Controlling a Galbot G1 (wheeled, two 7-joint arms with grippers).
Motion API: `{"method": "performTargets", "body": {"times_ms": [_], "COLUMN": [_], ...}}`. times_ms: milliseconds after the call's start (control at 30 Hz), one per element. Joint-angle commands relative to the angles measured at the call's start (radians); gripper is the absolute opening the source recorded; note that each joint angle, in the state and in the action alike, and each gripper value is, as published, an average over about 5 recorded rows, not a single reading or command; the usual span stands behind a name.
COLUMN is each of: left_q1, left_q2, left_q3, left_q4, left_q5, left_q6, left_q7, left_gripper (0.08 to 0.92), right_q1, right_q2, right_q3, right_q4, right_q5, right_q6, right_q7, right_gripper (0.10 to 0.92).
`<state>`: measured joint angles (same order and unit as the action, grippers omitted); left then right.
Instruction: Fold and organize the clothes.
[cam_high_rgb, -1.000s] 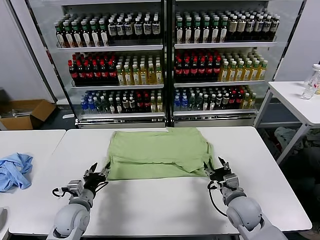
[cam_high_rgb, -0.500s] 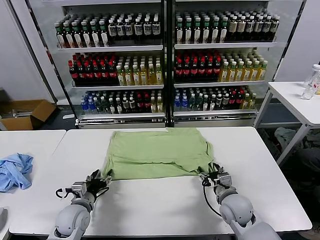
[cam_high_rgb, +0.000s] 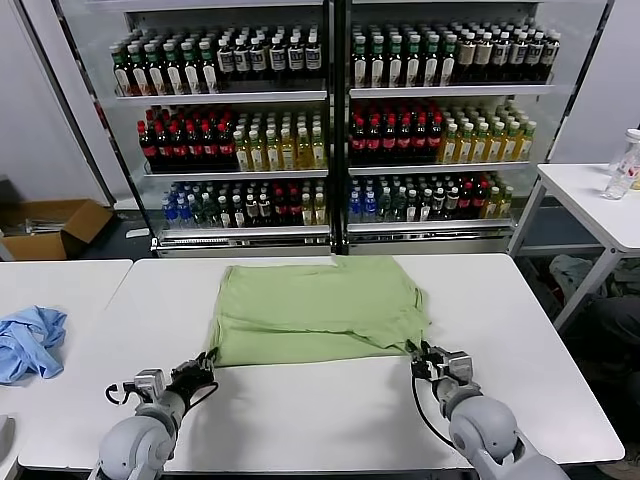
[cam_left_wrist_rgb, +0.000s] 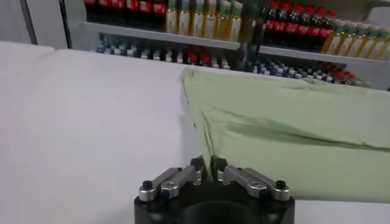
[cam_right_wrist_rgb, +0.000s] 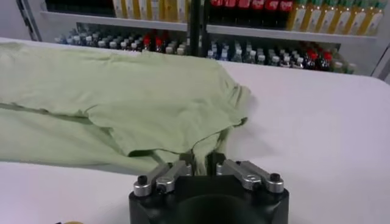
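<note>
The light green shirt lies flat on the white table, plain side up, with a fold across it. My left gripper is shut on the shirt's near left corner; in the left wrist view the gripper pinches the hem of the shirt. My right gripper is shut on the near right corner; in the right wrist view the gripper grips a bunched edge of the shirt. Both grippers sit low at the table's surface.
A light blue garment lies on the neighbouring table at the left. Drink coolers full of bottles stand behind the table. A second table with a bottle stands at the right. A cardboard box sits on the floor at the left.
Both grippers have drawn back toward me with the shirt's near corners, pulling its near edge a little closer and flatter. The grippers have closed on the cloth.
</note>
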<state>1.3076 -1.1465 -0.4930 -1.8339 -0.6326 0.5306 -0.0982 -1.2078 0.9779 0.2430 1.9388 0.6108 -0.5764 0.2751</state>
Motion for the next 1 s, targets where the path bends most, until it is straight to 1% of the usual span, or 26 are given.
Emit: {"method": "performTargets", "body": {"times_ms": [33, 133, 300, 433, 567, 667, 800, 900, 1000], "left_q1": [0.217, 0.294, 0.453, 0.559, 0.593, 0.555, 0.424, 0.314, 0.189], "left_q2": [-0.012, -0.023, -0.053, -0.093, -0.116, -0.100, -0.042, 0.012, 0.057], "left_q3": [-0.064, -0.101, -0.143, -0.178, -0.217, -0.246, -0.269, -0.246, -0.197], "left_q4": [-0.211, -0.280, -0.413, -0.515, -0.590, -0.604, -0.565, -0.466, -0.325], "left_q5": [-0.067, -0.057, -0.001, 0.120, 0.215, 0.181, 0.055, -0.006, -0.042], "left_q6": [0.018, 0.021, 0.022, 0.036, 0.046, 0.045, 0.033, 0.025, 0.015], "left_q7": [0.002, -0.001, -0.002, -0.001, 0.004, -0.007, -0.037, -0.049, -0.071], "left_gripper": [0.105, 0.093, 0.093, 0.093, 0.093, 0.104, 0.188, 0.275, 0.361], "right_q1": [-0.193, -0.323, -0.523, -0.634, -0.639, -0.554, -0.371, -0.162, 0.087], "right_q2": [-0.041, -0.053, -0.062, -0.052, -0.050, -0.068, -0.103, -0.123, -0.108], "right_q3": [0.099, 0.163, 0.263, 0.331, 0.369, 0.395, 0.368, 0.250, 0.074], "right_q4": [0.174, 0.256, 0.384, 0.466, 0.518, 0.529, 0.463, 0.335, 0.157], "right_q5": [0.040, 0.031, -0.031, -0.066, -0.128, -0.098, -0.020, 0.001, 0.007], "right_q6": [-0.001, -0.001, 0.010, 0.001, 0.038, 0.070, 0.080, 0.078, 0.060], "right_q7": [0.002, 0.000, -0.016, -0.023, -0.033, -0.026, -0.005, 0.007, 0.025], "right_gripper": [0.136, 0.136, 0.136, 0.142, 0.218, 0.305, 0.426, 0.513, 0.599]}}
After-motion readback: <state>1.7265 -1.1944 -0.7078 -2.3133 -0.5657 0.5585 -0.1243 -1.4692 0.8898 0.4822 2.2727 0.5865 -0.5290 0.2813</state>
